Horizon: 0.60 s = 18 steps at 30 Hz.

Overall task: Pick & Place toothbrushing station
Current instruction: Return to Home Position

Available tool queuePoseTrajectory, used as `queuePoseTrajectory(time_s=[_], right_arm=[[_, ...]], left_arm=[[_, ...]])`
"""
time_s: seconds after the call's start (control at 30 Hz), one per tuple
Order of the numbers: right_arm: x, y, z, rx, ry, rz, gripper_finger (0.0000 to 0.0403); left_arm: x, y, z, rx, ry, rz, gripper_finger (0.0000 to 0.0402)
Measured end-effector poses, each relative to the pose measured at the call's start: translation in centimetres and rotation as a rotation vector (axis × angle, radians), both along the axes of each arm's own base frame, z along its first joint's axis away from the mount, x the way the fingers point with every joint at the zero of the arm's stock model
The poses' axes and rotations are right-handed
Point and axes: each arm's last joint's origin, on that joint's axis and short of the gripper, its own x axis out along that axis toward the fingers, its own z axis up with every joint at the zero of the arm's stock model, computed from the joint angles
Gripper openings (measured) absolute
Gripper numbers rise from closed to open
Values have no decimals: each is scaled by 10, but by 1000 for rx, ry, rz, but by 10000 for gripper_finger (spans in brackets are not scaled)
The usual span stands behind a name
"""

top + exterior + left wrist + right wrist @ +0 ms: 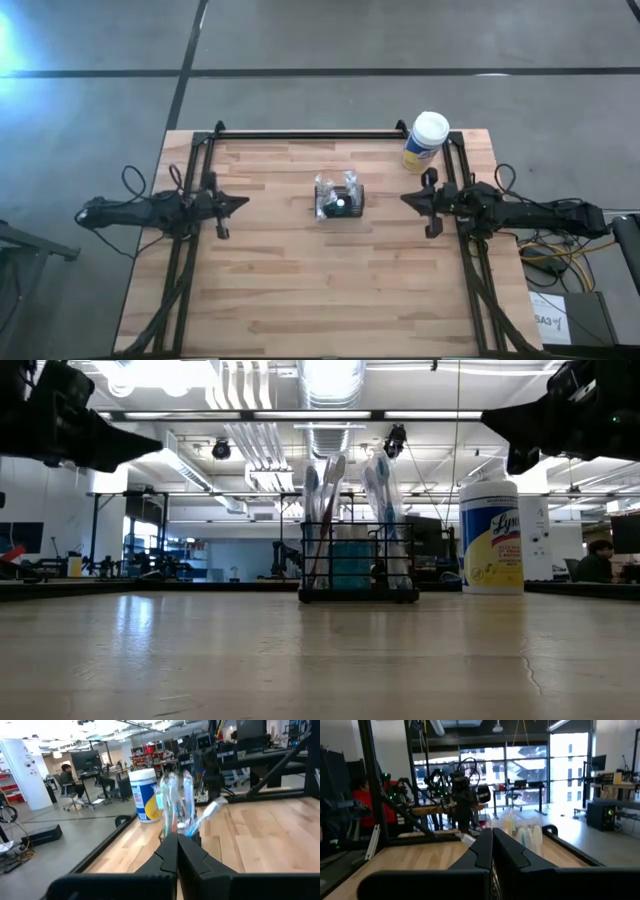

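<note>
Toothbrushing station (340,203) stands mid-surface (300,295) with toothbrushes (322,510) upright inside; left claw (242,203) and right claw (404,198), both closed and empty, sit well apart at opposite sides, apparently homed.

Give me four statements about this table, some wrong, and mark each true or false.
1. Toothbrushes stand in the black wire caddy. True.
2. The wipes canister lies on its side. False: it stands upright near the far right corner of the table.
3. The left hand grips a toothbrush. False: it is shut on nothing, off to the caddy's left.
4. The right hand is clear of the caddy. True.
</note>
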Motion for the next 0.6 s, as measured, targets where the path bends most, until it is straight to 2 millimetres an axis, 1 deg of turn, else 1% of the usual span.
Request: queuePoseTrajectory(time_s=[0.1, 0.17, 0.3, 0.6], right_arm=[[1, 0, -3, 8, 25, -2, 8], [1, -1, -3, 21, 32, -18, 8], [2, -1, -4, 29, 34, -22, 8], [3, -1, -5, 64, 42, -17, 8]], left_arm=[[3, 0, -11, -2, 9, -4, 1], [5, -1, -14, -4, -33, -25, 1], [6, -4, -15, -16, -43, -111, 2], [6, -7, -17, -90, -33, -232, 5]])
